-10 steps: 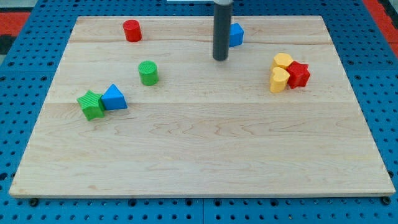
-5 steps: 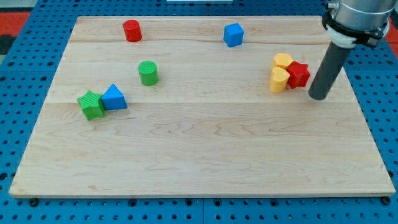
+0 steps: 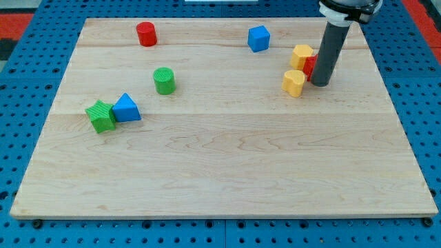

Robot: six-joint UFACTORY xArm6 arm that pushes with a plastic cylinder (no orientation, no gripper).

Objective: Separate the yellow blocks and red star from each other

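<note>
Two yellow blocks sit at the view's upper right: one (image 3: 301, 56) higher up, a heart-like one (image 3: 293, 83) lower and to the left. The red star (image 3: 311, 67) lies between them, mostly hidden behind my rod, and seems to touch the upper yellow block. My tip (image 3: 320, 83) rests on the board right against the red star's right side, just right of the lower yellow block.
A blue cube (image 3: 258, 38) sits left of the group near the top. A red cylinder (image 3: 145, 34) is at the top left, a green cylinder (image 3: 164, 80) below it. A green star (image 3: 102, 116) and blue triangle (image 3: 126, 108) touch at the left.
My tip swept from the top centre to the right of the group, then pushed left and up. The red star and both yellow blocks shifted left; the lower yellow block has drawn apart.
</note>
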